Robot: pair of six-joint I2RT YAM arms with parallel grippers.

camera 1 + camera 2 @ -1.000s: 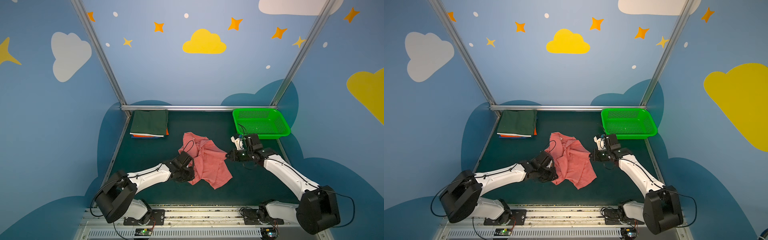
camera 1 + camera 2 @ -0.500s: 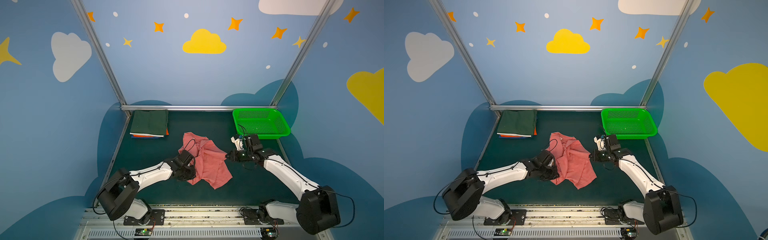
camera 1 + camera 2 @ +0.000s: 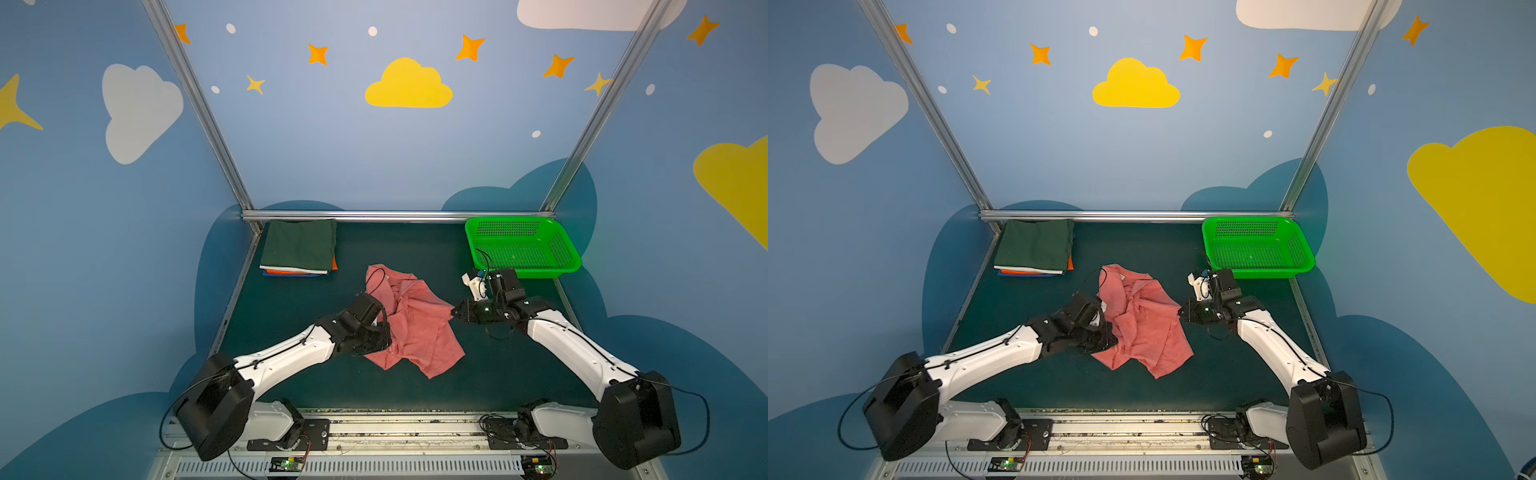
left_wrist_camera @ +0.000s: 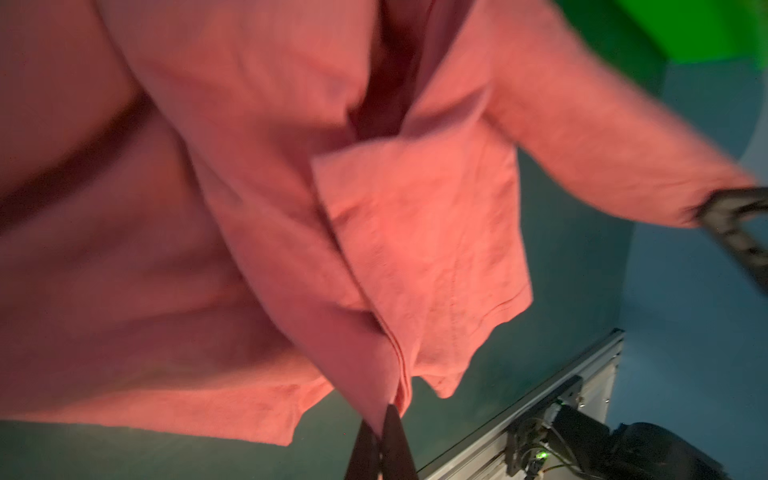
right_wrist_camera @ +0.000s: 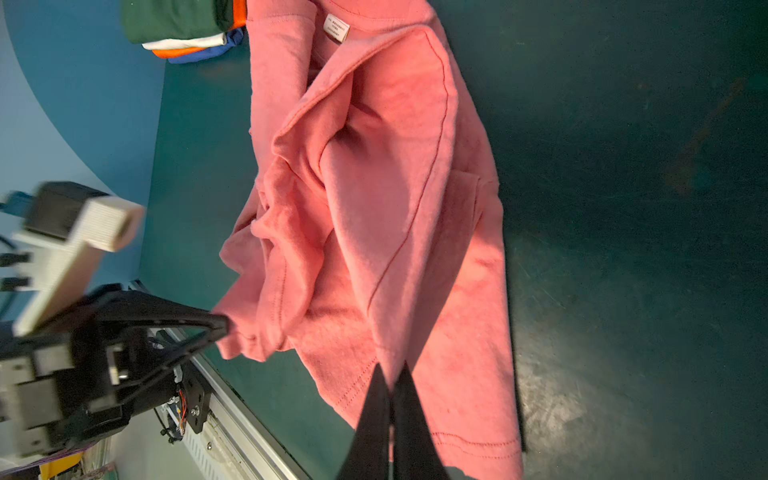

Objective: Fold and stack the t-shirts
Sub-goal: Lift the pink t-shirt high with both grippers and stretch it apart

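While both claws are clamped tight on cloth, the salmon-pink t-shirt [image 3: 415, 328] lies crumpled mid-table between them. The left gripper [image 4: 383, 417] pinches its near-left hem, the right gripper [image 5: 390, 384] its right edge. Bare mat [image 3: 498, 374] surrounds it. The folded stack [image 3: 299, 249] sits far left and the basket [image 3: 519, 249] far right. The left wrist view is blurred.

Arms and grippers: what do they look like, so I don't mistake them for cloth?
The left arm and right arm have white shells, black joints and bulky black shoulder housings. Thin black cables loop at the wrists. The left gripper and right gripper have black, tapering fingers. A white ribbed bracket sits at the left wrist.
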